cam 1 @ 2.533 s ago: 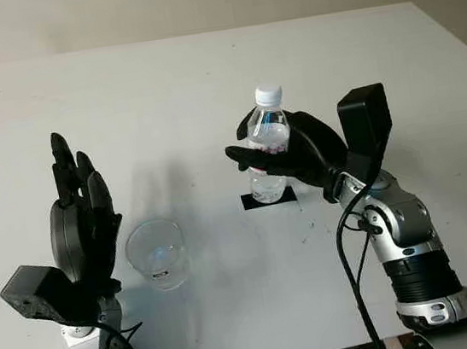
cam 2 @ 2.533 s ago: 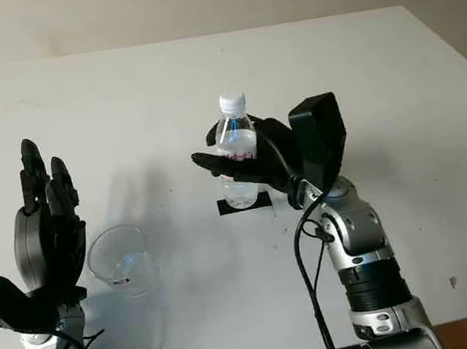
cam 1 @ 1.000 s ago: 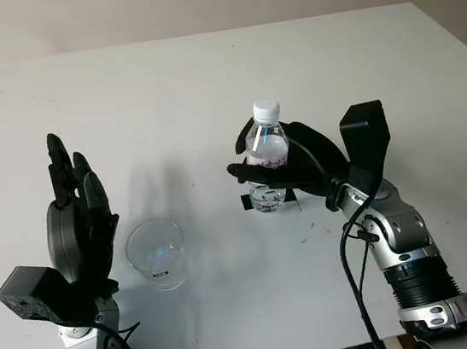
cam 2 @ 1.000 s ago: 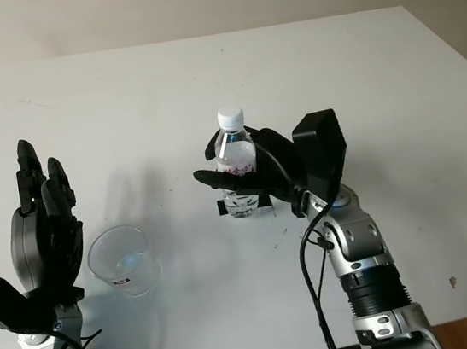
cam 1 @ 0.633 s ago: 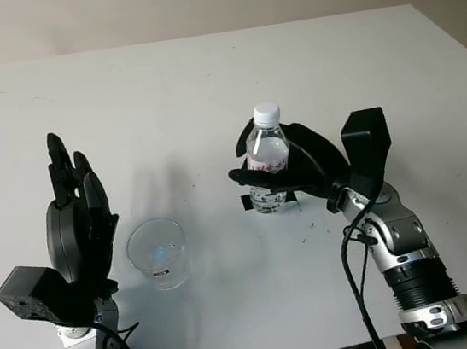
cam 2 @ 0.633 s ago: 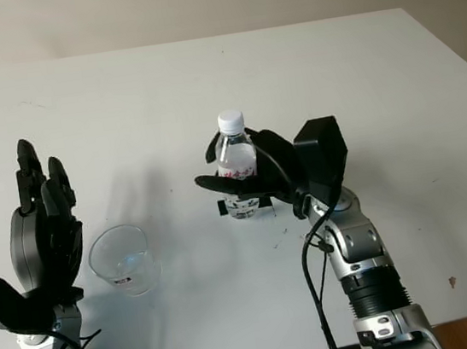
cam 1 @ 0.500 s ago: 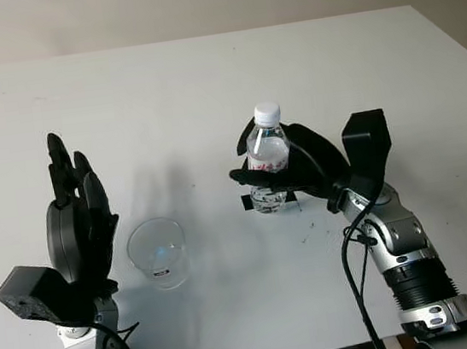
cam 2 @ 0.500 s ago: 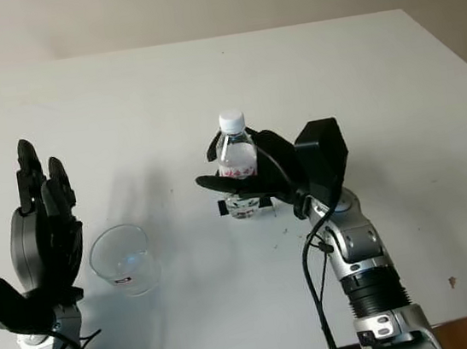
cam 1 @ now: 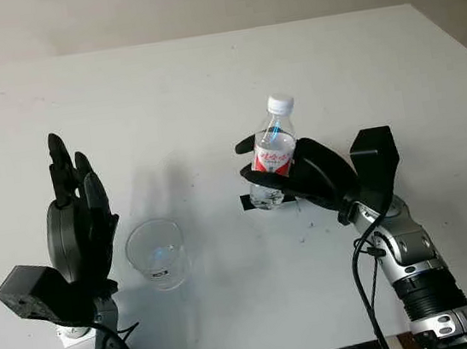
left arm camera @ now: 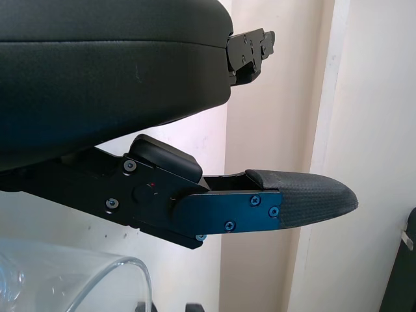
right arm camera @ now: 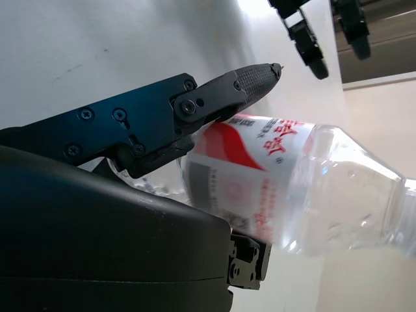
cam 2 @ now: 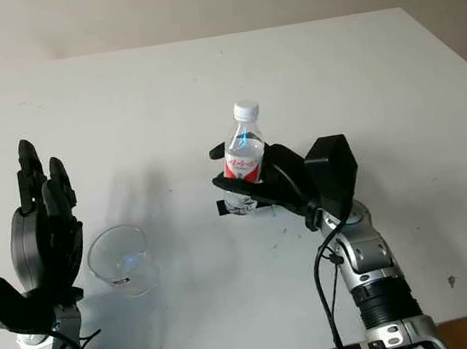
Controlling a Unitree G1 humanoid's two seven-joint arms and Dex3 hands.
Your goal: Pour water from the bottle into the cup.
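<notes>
Two things matter on the white desk (cam 1: 203, 75): the bottle and the cup, well apart. The pouring motion looks over. The white cap (cam 1: 280, 104) is on the bottle, so no water can leave it, and the cup appears empty, though clear glass makes a thin layer hard to rule out. Left to do, as I judge it: let go of the bottle at the marker, draw the hand back.

Right hand (cam 1: 302, 174): fingers (right arm camera: 250, 81) wrapped around the bottle's labelled waist, opening to let go of it. Left hand (cam 1: 82, 233): open, raised just beside the cup on the side away from the bottle, holding nothing.

Bottle (cam 1: 271, 159): clear plastic, small, red-and-white label (cam 2: 243, 161). Tilted, cap leaning away from the cup. Its base sits at a black marker (cam 1: 247, 202) on the desk; whether the base touches or is slightly lifted, cannot tell. Some water seems to pool in the lower part.

Cup (cam 1: 156, 253): clear tumbler, upright, standing on the desk, toward the near edge from the bottle. Rim (left arm camera: 123, 266) also shows close by the left fingers.
</notes>
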